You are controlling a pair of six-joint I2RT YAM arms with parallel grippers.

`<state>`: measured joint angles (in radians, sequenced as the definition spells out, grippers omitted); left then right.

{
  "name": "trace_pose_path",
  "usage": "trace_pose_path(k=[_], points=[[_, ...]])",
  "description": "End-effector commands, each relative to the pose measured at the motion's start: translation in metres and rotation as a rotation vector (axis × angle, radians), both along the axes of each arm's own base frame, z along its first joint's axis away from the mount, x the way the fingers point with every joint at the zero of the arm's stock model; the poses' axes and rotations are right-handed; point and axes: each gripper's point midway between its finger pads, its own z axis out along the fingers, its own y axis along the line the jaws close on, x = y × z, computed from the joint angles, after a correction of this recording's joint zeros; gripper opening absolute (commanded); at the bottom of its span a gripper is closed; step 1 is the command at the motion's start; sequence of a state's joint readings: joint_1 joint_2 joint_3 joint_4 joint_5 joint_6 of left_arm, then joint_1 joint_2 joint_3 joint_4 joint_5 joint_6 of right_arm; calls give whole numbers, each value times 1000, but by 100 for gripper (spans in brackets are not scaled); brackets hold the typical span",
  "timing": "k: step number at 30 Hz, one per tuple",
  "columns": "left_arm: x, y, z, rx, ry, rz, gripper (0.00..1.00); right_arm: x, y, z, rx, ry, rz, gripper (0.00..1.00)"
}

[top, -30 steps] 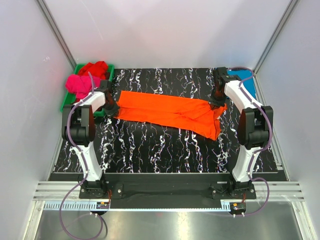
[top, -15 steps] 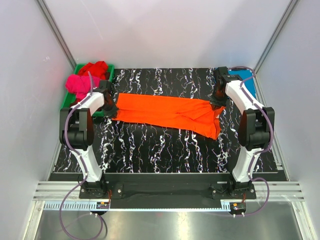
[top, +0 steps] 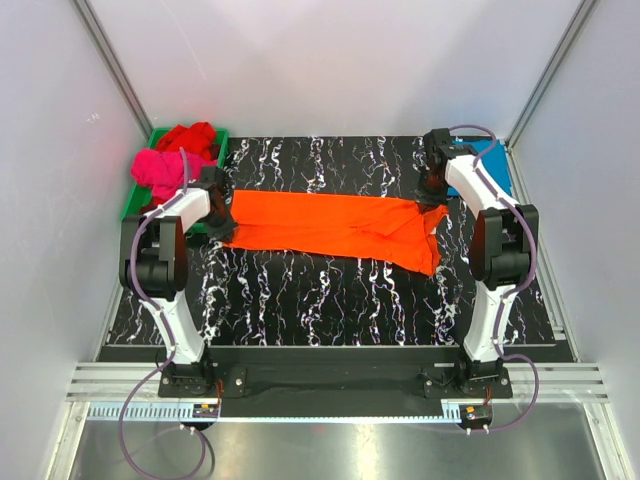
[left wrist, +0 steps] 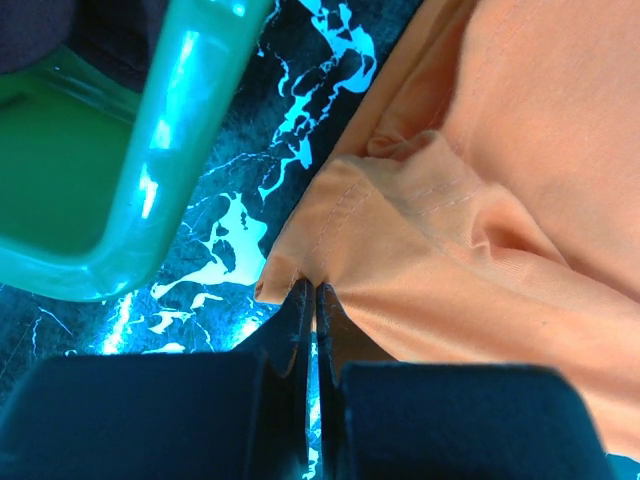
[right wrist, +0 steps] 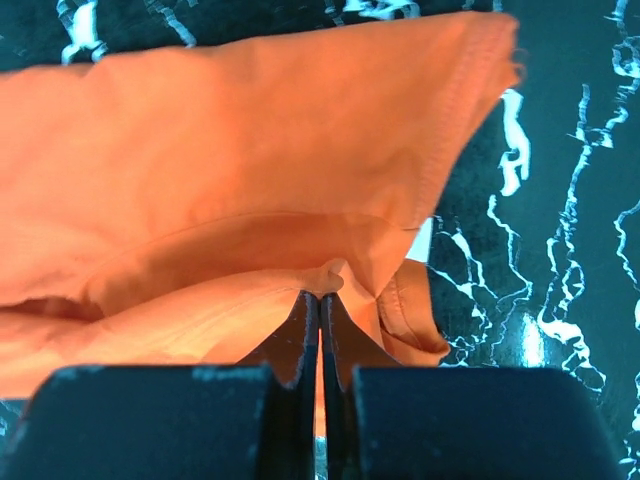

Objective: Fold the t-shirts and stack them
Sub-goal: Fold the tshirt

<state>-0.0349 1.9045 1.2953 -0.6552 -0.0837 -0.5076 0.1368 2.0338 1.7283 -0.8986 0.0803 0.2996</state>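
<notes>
The orange t-shirt [top: 335,225] lies stretched in a long band across the black marbled table. My left gripper [top: 222,222] is shut on its left end; the left wrist view shows the fingers [left wrist: 300,310] pinching the hem of the orange cloth [left wrist: 480,200]. My right gripper [top: 432,196] is shut on its right end; the right wrist view shows the fingers [right wrist: 305,320] pinching a fold of the orange cloth [right wrist: 240,160]. The magenta-pink shirt [top: 155,172] and the red shirt [top: 190,136] lie bunched in the green tray. The blue tray [top: 490,160] lies at the back right.
The green plastic tray [top: 135,205] stands at the back left corner, its corner [left wrist: 150,180] close beside my left gripper. White enclosure walls bound the table on three sides.
Both grippers have barely moved. The shirt's band lies about as it did before.
</notes>
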Motion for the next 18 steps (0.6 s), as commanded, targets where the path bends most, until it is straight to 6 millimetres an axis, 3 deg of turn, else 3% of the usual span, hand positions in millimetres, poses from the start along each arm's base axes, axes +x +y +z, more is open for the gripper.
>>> trace_pose_path(k=[1, 6, 13, 14, 18], points=[[14, -1, 8, 21, -41, -27, 0, 21, 10, 31, 54, -104, 83, 0], [14, 0, 10, 39, -33, -28, 0, 18, 27, 23, 131, -71, 160, 0], [13, 1, 7, 52, -17, -40, 0, 33, 35, 31, 146, -126, 237, 1], [12, 0, 6, 53, -14, -41, 0, 34, 36, 24, 149, -111, 247, 1], [12, -1, 6, 61, -7, -47, 0, 43, 28, 15, 98, -103, 229, 6]])
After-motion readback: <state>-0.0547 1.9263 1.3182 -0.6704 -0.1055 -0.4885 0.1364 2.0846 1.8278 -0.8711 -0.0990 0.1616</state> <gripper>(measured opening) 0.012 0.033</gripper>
